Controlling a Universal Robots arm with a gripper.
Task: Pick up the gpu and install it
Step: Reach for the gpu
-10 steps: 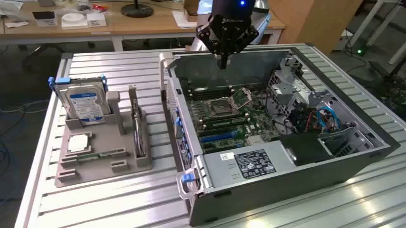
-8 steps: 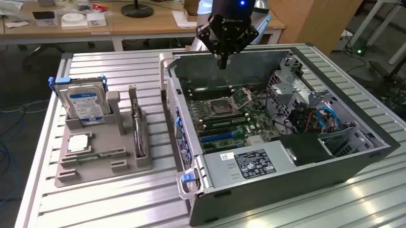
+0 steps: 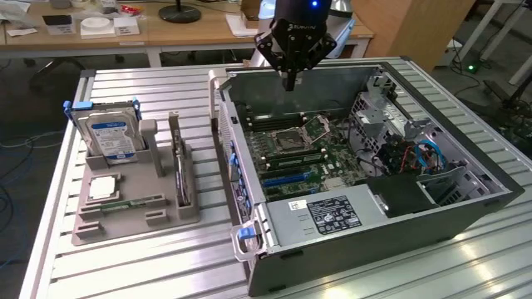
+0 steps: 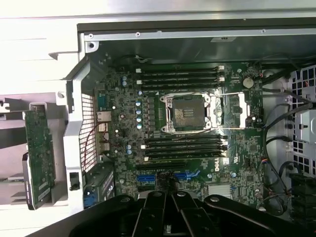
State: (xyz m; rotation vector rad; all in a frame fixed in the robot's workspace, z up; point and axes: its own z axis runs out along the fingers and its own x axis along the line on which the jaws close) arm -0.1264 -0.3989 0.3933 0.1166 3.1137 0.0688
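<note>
Both fingers (image 3: 288, 80) of your black gripper (image 3: 289, 87) were clenched above the open grey computer case (image 3: 470, 210); the thin dark gpu card (image 3: 178, 167) stood in a grey holder (image 3: 124, 219) beside it.

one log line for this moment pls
hand: shut, empty, above open computer case | gpu: upright in grey holder, exterior view's left of case | install: not done
</note>
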